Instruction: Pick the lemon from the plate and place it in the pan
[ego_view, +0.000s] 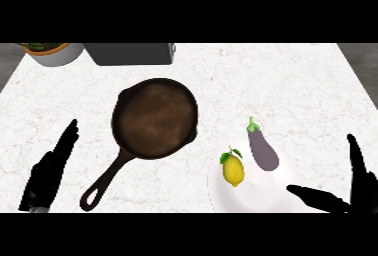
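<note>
- A white marbled counter (295, 85) filled the head view, with a potted plant (50, 51) at its far left corner and a dark grey box (130, 53) just beside the pot.
- The pan (155, 118), dark and round, lay left of centre, its handle running toward 7 o'clock from the bowl; nothing was in it.
- The lemon (233, 170) rested on the left part of the white plate (255, 197), its long axis roughly on the 12-to-6 line, stem leaf at the top.
- An eggplant (262, 148) lay just beside the lemon, toward 2 o'clock from it, seemingly on the plate's far edge, though white on white made the rim hard to trace.
- The right hand (358, 187) stood at the lower right, fingers straight and pointing to 12, thumb spread wide toward 10; it held nothing.
- From that thumb tip the lemon lay toward 10 o'clock, near but apart.
- The left hand (50, 170) rested open at the lower left, fingers up, well apart from the plate, with the pan's handle between.
- By my reading, the right hand was the nearer and the pick not yet begun; the pan lay toward 10 or 11 o'clock from the lemon.
</note>
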